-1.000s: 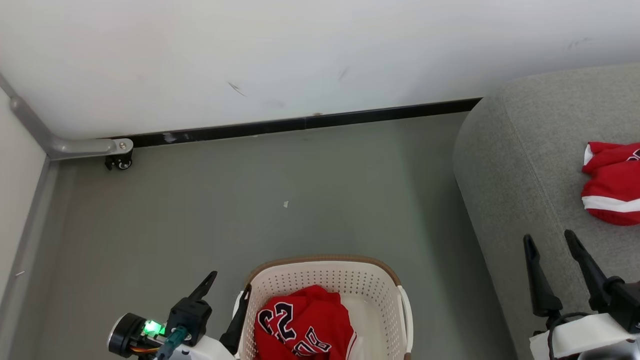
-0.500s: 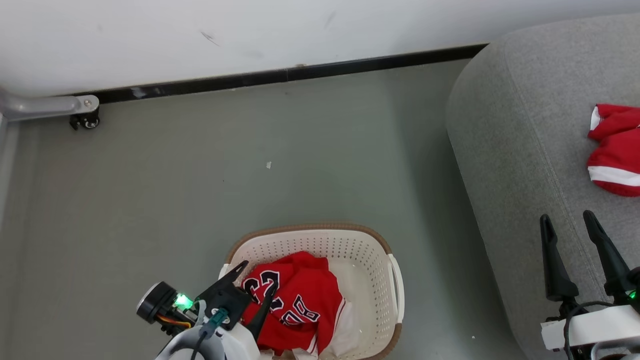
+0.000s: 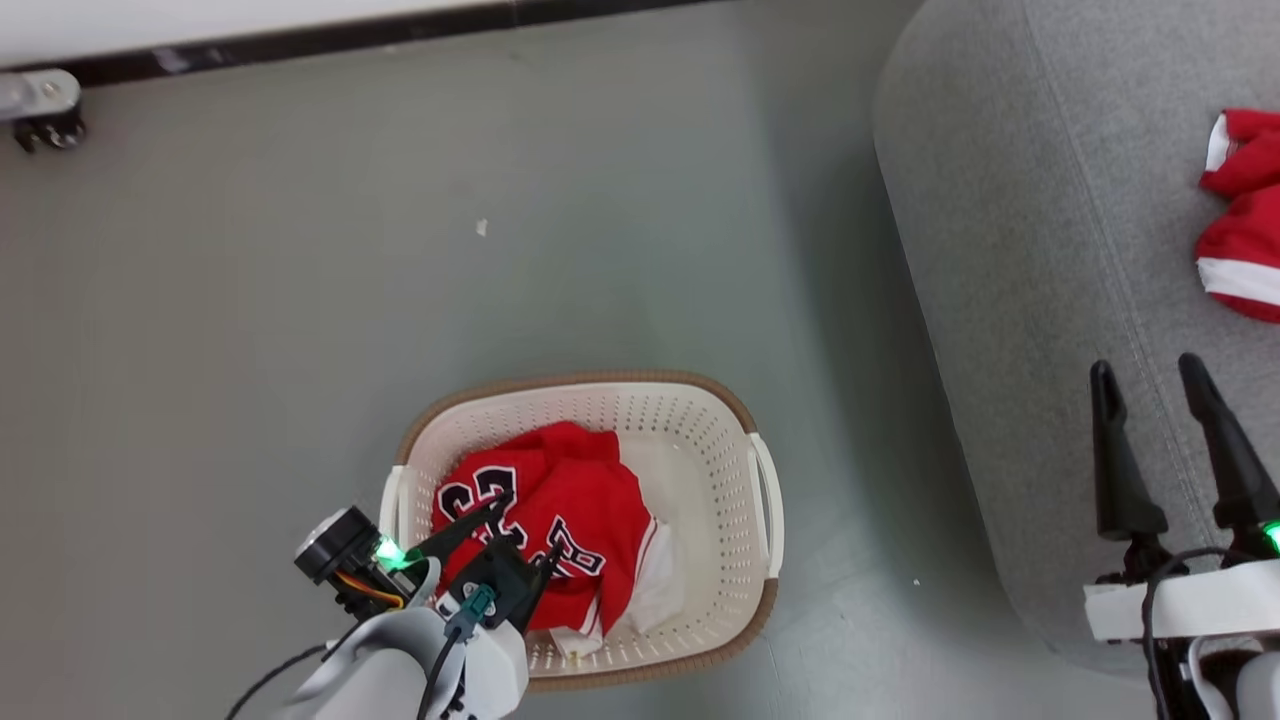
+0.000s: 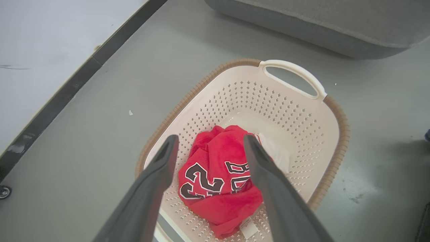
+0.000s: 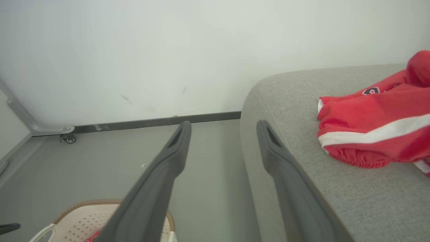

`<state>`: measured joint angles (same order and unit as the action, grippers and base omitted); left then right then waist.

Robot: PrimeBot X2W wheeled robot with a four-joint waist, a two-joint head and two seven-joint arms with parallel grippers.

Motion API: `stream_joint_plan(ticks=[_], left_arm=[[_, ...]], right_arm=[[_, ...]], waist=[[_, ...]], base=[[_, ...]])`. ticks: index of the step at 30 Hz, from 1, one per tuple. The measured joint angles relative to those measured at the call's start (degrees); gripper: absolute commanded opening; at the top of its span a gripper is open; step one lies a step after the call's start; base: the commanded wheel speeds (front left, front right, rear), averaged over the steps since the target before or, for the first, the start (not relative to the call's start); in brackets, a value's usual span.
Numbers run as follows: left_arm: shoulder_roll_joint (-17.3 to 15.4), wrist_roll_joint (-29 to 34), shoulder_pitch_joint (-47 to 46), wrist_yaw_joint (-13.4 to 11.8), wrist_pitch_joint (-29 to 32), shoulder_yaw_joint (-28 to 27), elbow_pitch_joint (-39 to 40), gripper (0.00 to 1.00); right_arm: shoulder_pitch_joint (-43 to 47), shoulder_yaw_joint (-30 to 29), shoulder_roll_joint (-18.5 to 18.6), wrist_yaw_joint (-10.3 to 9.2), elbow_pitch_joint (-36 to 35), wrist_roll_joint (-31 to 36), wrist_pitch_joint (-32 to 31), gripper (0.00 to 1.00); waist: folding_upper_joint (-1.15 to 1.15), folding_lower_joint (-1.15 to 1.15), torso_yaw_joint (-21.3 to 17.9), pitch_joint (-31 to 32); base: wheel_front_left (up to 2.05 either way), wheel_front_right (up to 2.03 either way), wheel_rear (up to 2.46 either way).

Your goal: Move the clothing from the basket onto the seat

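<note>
Right, head view first: left gripper (image 3: pixel 525 527) hangs over the basket (image 3: pixel 690 430), jaws spread wide, nothing gripped. The crumpled red jersey (image 3: pixel 560 490) lies under its fingertips, in the basket's left half; can't tell from here whether they touch. The basket is oval cream plastic w/ perforated walls and a brown woven-look rim, and stands on a smooth grey-green floor (image 3: pixel 300 300). To the right is the seat (image 3: pixel 1000 250): big, rounded, grey fabric w/ a stitched seam. A second red garment (image 3: pixel 1240 260) w/ white stripe lies on top of it, at the pic's right edge. Right gripper (image 3: pixel 1145 365) is over the seat's near part, jaws wide and empty, well apart from that garment. A black baseboard (image 3: pixel 300 40) and a small caster (image 3: pixel 45 130) are at the top left.

Left wrist view: the jersey sits framed between both fingers, beyond the tips, soft and bunched, w/ black-and-white numbers showing. A white tag (image 4: pixel 249 232) shows up here, not clear from the head.

Right wrist view: the fingers point at a pale wall (image 5: pixel 134 50). The garment on the seat lies right of the jaws, w/ a gathered elastic edge that the head view doesn't give.
</note>
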<state>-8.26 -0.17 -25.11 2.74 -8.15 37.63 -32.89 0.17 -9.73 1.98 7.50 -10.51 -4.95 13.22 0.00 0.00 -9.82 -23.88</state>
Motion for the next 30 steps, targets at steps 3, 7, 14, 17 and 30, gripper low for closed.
stream_joint_plan(ticks=[3,7,14,17,30], left_arm=[[-0.4,0.9,-1.3,0.0,-0.1,0.3,-1.3,1.0],[-0.7,3.3,-3.3,0.0,-0.1,1.8,-2.8,1.0],[-0.8,6.0,-6.8,-0.1,-0.5,3.4,-5.3,1.0],[-0.7,7.7,-8.1,-0.1,-0.6,4.5,-6.3,1.0],[-1.0,12.3,-12.7,-0.7,-1.6,7.8,-9.4,1.0]], right_arm=[[-1.3,-0.3,0.0,0.0,-0.1,-0.7,0.4,1.0],[-2.9,-0.4,0.0,0.0,-0.2,-1.5,0.5,1.0],[-6.2,-0.4,0.0,0.0,-0.4,-2.8,0.6,1.0],[-7.8,-0.4,0.0,0.0,-0.4,-3.2,1.0,1.0],[-13.1,0.6,0.0,0.0,1.1,-6.1,1.1,1.0]], waist=[[0.0,0.0,-0.6,-2.1],[0.0,0.0,-1.5,-4.8],[0.0,0.0,-3.1,-9.2],[0.0,0.0,-3.8,-11.0],[0.0,0.0,-6.6,-17.5]], base=[[0.0,0.0,0.0],[0.0,0.0,0.0],[0.0,0.0,0.0],[0.0,0.0,0.0],[0.0,0.0,0.0]])
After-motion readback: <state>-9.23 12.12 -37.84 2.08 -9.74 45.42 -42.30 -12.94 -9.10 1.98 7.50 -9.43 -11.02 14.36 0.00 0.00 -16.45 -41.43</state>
